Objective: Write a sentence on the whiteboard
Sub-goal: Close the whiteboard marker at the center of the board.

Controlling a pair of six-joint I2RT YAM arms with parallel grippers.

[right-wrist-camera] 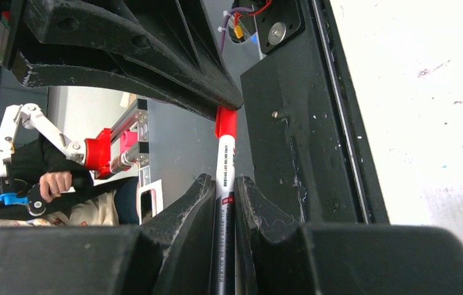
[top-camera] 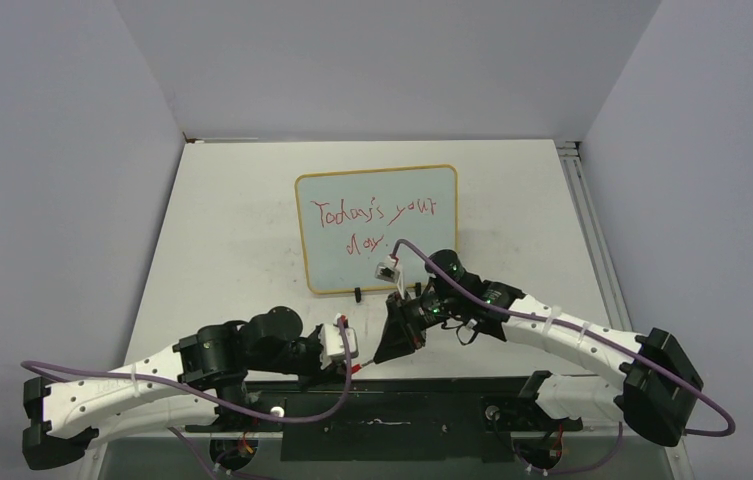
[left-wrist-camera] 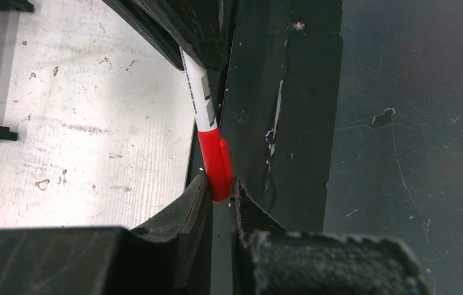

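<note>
Whiteboard (top-camera: 337, 265) at the middle of the table (top-camera: 232, 220), bearing the red sentence (top-camera: 372, 213) in two lines. Near the table's front edge the grippers meet tip to tip. Left gripper (left-wrist-camera: 219, 187): jaws nearly closed, pinching the red cap (left-wrist-camera: 216, 160). Right gripper (right-wrist-camera: 225, 187): jaws nearly closed, clamping the marker (right-wrist-camera: 224, 160) by its barrel. The cap adjoins the barrel.

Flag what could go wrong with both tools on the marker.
The left tool pinches only the tip of the red cap; it may slip. The right tool grips the marker barrel; misaligned force could twist it loose. The right arm hangs by the whiteboard; a bump could smear the sentence.
</note>
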